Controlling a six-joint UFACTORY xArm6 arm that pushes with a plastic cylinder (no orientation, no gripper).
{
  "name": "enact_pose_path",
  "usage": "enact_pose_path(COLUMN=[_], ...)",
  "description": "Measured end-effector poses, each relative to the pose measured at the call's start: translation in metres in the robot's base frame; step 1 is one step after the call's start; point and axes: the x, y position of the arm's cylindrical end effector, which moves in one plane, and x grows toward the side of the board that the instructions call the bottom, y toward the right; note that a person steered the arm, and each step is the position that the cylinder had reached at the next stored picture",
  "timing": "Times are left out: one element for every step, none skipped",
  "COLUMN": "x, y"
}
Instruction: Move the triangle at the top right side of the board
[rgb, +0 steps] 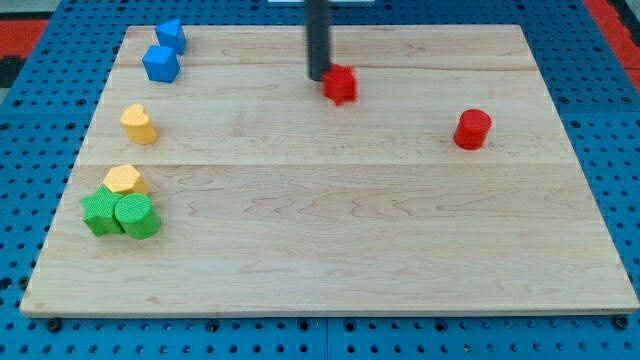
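Starting at the view's left, you have two green blocks touching each other near the counter's (330, 250) left edge: a green block (98, 213) of unclear shape and a green cylinder (137, 216) just to its right. A yellow hexagonal block (123, 179) sits touching them from above. Further up the same side is a second yellow block (139, 124), rounded, standing apart. Near the top left corner you see two blue blocks, a blue block (160, 64) and a smaller-looking blue block (171, 36) just above it, close together or touching. Moving toward the middle, the dark rod comes down from the view's top, and my tip (318, 77) rests just left of the red block (340, 84), touching it or nearly so; that block is slightly blurred, but its shape looks like a star. There is no pincer on this arm, so no grasp state applies. Well to the right, a red cylinder (472, 129) stands alone.
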Motion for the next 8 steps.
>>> enact_pose_path(x=[0.046, 0.067, 0.048, 0.042, 0.049, 0.049, 0.048, 0.047], y=[0.05, 0.082, 0.064, 0.036, -0.048, -0.071, -0.076, -0.076])
